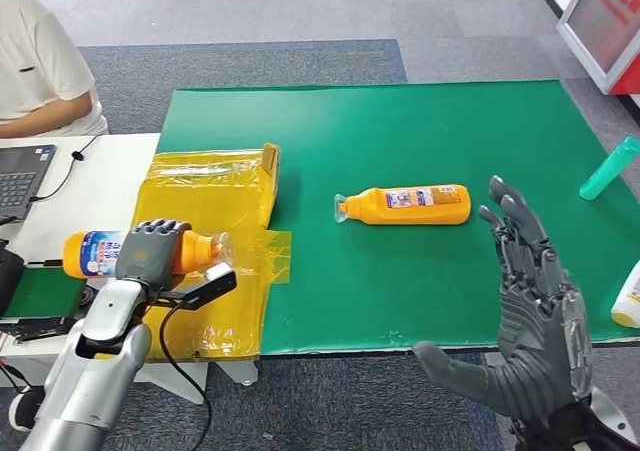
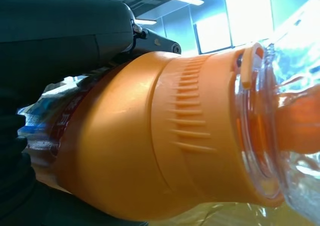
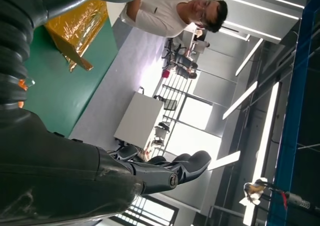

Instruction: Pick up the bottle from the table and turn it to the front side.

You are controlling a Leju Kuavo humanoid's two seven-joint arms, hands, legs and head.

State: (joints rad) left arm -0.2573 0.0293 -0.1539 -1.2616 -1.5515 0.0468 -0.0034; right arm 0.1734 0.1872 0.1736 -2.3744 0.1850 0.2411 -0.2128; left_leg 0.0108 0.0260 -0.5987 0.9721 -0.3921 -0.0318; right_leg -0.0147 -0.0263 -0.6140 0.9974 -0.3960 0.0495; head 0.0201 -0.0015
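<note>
Far left: a person in a white shirt [image 1: 38, 66] sits at a white desk [image 1: 98, 186] with a laptop [image 1: 23, 176] open before them, well apart from the work.

Left hand [image 1: 151, 251]: wrapped around an orange bottle [image 1: 113, 254], held lying on its side above the yellow plastic sheet [image 1: 219, 201], clear cap end [image 1: 219, 246] pointing toward the green mat. The grip sits near the shoulder of the bottle; the blue-and-white label [image 1: 94, 254] sticks out on the far side of the fingers. In the left wrist view the ribbed orange neck [image 2: 188, 131] and clear cap [image 2: 271, 126] are close up, dark fingers [image 2: 64, 30] over the body. Judgement: this bottle is lifted clear and held level, likely mid-turn or being presented label-out; whether the front faces correctly I cannot tell.

Centre: a second orange bottle [image 1: 407, 205] lies flat on the green mat [image 1: 362, 121], cap toward the yellow sheet, label up. Untouched, apart from both hands.

Right hand [image 1: 540, 306]: held up near the mat's front edge, fingers spread wide, thumb out, holding nothing. It stands short of the lying bottle, probably poised for a reach toward it.

Far right: a teal bottle [image 1: 610, 169] at the mat's edge; a white container [image 1: 628, 296] partly cut off.
</note>
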